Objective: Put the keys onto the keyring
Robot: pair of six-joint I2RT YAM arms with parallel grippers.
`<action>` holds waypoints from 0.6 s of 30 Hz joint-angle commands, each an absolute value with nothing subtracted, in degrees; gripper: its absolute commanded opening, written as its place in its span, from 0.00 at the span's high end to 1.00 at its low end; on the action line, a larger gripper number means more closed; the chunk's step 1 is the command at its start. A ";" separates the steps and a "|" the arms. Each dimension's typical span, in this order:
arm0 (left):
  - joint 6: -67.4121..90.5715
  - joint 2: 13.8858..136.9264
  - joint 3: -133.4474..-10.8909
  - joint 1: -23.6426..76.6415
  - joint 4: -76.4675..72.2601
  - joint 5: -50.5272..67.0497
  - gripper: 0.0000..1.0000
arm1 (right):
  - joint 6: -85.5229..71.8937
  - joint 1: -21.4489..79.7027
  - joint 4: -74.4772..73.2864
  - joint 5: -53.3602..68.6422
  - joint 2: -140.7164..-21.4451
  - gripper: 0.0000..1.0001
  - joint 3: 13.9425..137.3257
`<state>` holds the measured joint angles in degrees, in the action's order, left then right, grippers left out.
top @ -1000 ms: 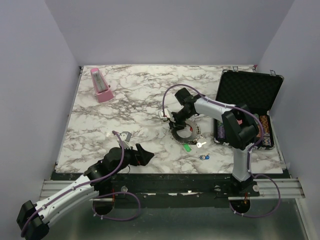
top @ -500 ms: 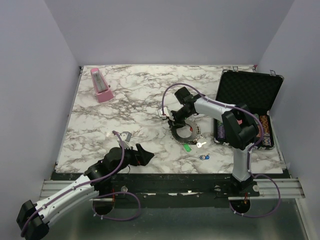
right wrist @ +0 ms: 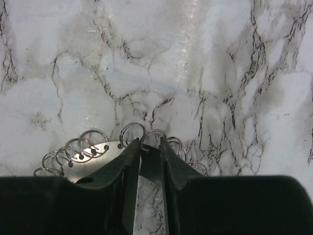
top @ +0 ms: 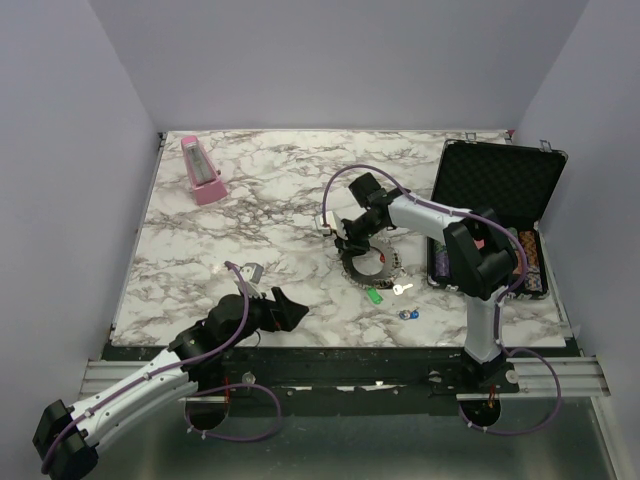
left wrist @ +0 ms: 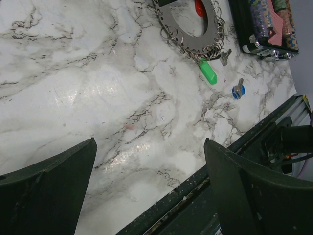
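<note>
The keyring (top: 365, 263) is a flat grey plate with small wire rings round its rim (left wrist: 188, 30), lying mid-table. My right gripper (top: 346, 234) is at its far-left rim. In the right wrist view the jaws (right wrist: 151, 145) are nearly closed over the plate (right wrist: 95, 149), with one wire ring (right wrist: 153, 133) arcing between the tips and a dark shape filling the gap. A red key head (left wrist: 199, 7) shows inside the ring's hole. A green key (top: 374, 296) (left wrist: 208, 72), a silver key (top: 402, 289) and a blue key (top: 410, 315) (left wrist: 238, 91) lie loose nearby. My left gripper (top: 283, 304) (left wrist: 149, 142) hangs open and empty.
An open black case (top: 497, 180) with stacked chips (top: 531, 262) stands at the right, close to the right arm. A pink metronome (top: 203, 172) sits at the far left. The table's front edge (left wrist: 195, 186) runs just under the left fingers.
The right gripper has edged slightly to the far left at the keyring's rim, and the keyring has shifted a little with it. The left arm has not moved.
</note>
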<state>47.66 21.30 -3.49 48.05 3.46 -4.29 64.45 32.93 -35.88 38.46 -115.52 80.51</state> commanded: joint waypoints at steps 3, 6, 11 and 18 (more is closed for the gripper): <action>47.99 21.36 -3.78 47.72 2.37 -3.34 0.01 | 62.58 33.40 -34.01 37.27 -115.14 0.67 78.75; 47.99 21.45 -3.87 47.81 2.29 -3.34 0.01 | 62.23 33.66 -33.58 37.09 -115.22 0.66 78.22; 47.99 21.45 -4.22 47.72 2.64 -3.16 0.01 | 61.44 34.01 -32.61 36.47 -115.58 0.66 77.96; 47.99 21.45 -4.75 47.72 2.90 -3.16 0.01 | 60.21 34.45 -32.52 37.09 -115.31 0.79 78.13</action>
